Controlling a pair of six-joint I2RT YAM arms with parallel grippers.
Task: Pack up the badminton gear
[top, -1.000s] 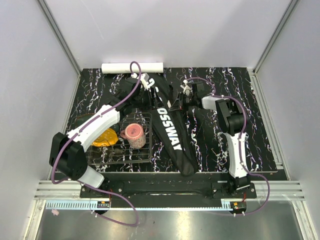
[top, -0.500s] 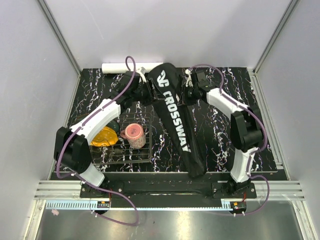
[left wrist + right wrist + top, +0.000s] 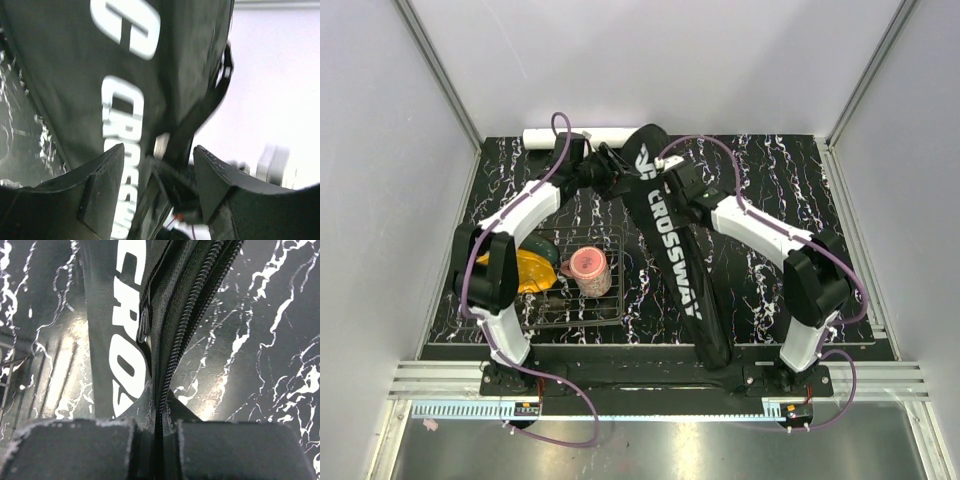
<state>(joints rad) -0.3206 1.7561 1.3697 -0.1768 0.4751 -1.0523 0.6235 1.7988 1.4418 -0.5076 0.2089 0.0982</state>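
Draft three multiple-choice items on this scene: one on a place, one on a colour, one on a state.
1. Where is the pink round cup?
A) inside the bag
B) in the metal wire rack
C) in a gripper

2. What colour is the lettering on the long black fabric bag?
A) white
B) yellow
C) red

3. How is the right gripper?
A) open, clear of everything
B) out of view
C) shut on the bag's fabric

Answers:
1 B: the cup sits in the rack, left of the bag.
2 A: "CROSSWAY" reads white.
3 C: the right wrist view shows it pinching fabric beside the zipper.
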